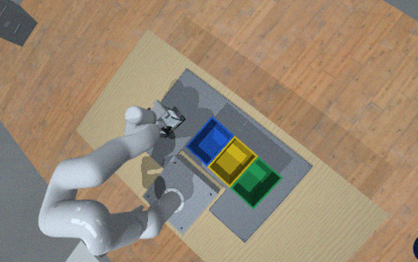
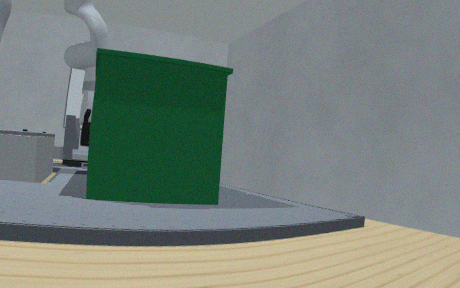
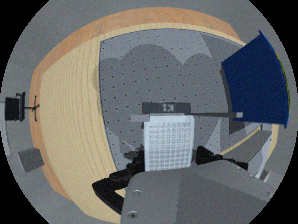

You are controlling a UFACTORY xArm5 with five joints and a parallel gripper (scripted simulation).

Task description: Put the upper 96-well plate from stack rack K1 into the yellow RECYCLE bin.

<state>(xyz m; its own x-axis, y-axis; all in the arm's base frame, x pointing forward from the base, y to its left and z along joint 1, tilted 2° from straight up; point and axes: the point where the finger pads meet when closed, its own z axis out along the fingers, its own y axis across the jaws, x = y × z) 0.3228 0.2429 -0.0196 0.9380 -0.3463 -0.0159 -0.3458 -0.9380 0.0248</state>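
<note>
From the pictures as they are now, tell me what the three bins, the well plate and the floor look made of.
Blue bin, yellow bin and green bin: flat, matte, uniform colour with thin walls, probably plastic. Well plate: white with a fine dotted grid, likely moulded plastic. Floor: brown planks with grain, wood-look; real wood or laminate cannot be told.

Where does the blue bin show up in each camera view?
Top: blue bin at centre, the end of the bin row nearest the pincer.
Exterior: not visible; the green bin fills that side.
Wrist: right edge.
Shared landmark: grey mat.
</note>
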